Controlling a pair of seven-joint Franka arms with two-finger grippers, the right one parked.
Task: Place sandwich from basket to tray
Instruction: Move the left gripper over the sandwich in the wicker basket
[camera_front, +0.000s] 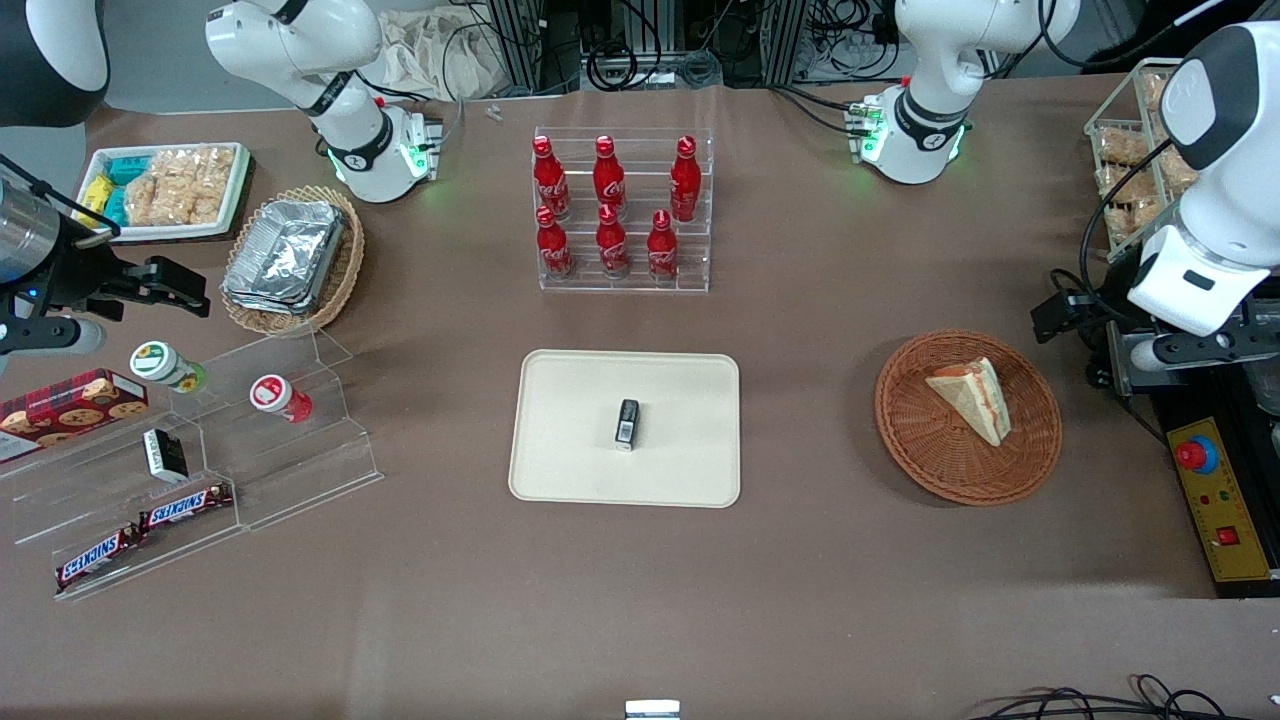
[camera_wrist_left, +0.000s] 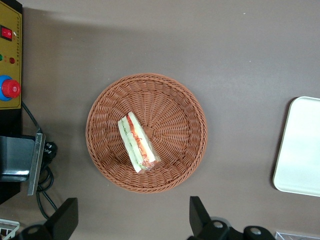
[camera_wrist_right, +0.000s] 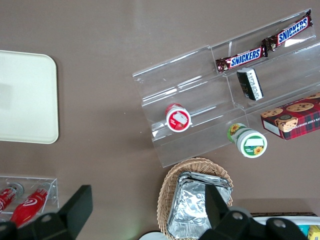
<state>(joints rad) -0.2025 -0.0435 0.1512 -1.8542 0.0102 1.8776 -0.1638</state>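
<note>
On the brown table (camera_front: 820, 560) we hold our gripper (camera_wrist_left: 132, 220) wide apart above the soft sandwich (camera_wrist_left: 137, 142) at the frame's centre, to pinch its bread faces gently.

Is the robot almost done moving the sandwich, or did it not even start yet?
Nothing looks done yet. The sandwich lies in the basket, and the tray holds only a small dark packet. The gripper is open and empty, up above the table beside the basket. Left to do: reach down, grab the sandwich, carry it over and set it on the tray.
</note>
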